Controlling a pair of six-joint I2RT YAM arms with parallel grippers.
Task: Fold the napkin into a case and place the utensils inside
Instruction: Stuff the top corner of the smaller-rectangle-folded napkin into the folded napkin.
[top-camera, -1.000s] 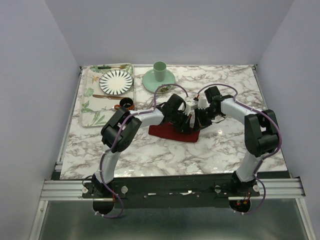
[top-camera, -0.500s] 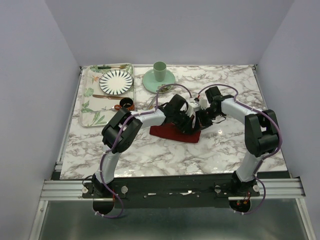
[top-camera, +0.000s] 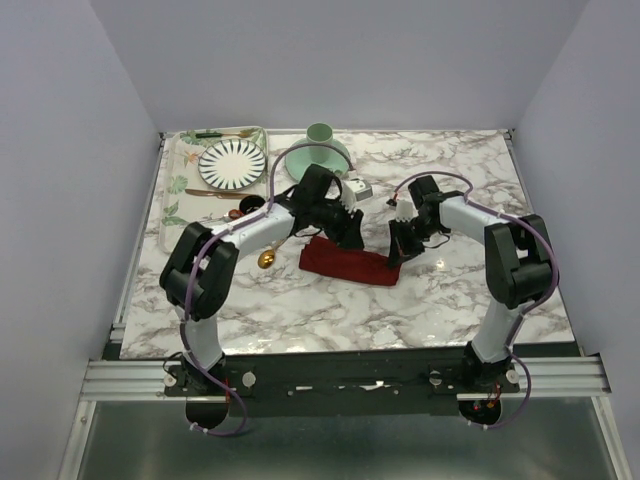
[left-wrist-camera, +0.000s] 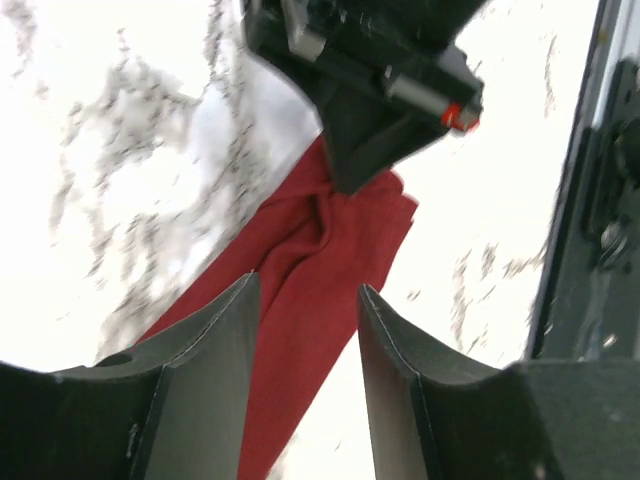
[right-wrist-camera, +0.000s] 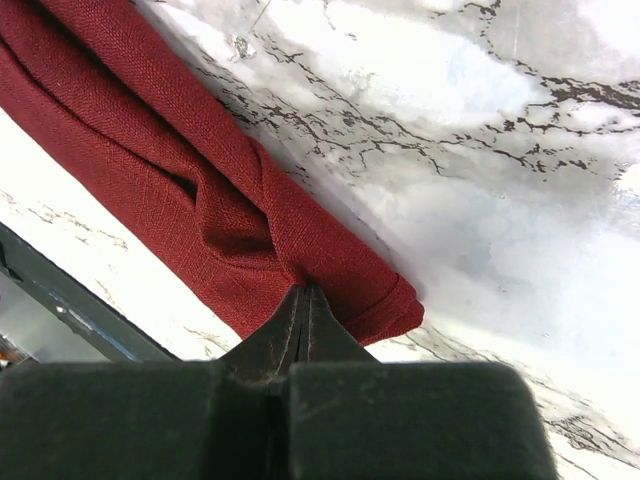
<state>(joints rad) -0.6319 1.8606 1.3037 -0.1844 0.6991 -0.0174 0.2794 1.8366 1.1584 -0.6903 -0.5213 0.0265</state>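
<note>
The napkin (top-camera: 350, 263) lies mid-table as a narrow dark red case (left-wrist-camera: 300, 250), running left to right. My right gripper (top-camera: 393, 256) is shut on its right end, and the cloth puckers into the closed tips (right-wrist-camera: 305, 292). Over the strip's far edge hangs my left gripper (top-camera: 351, 235), tilted and open, holding nothing. In the left wrist view the red cloth shows through the gap of the left gripper (left-wrist-camera: 308, 292). A small gold spoon (top-camera: 266, 259) lies on the marble, left of the cloth. The knife is out of view.
A leaf-patterned tray (top-camera: 172, 225) at the far left carries a striped plate (top-camera: 232, 163), thin utensils and a small brown cup (top-camera: 244, 211). A green cup on a green saucer (top-camera: 319, 144) stands behind the left arm.
My left gripper has opened, let go of the cloth and drawn back left and away from it. The gold spoon has come into view. The right gripper stayed put.
</note>
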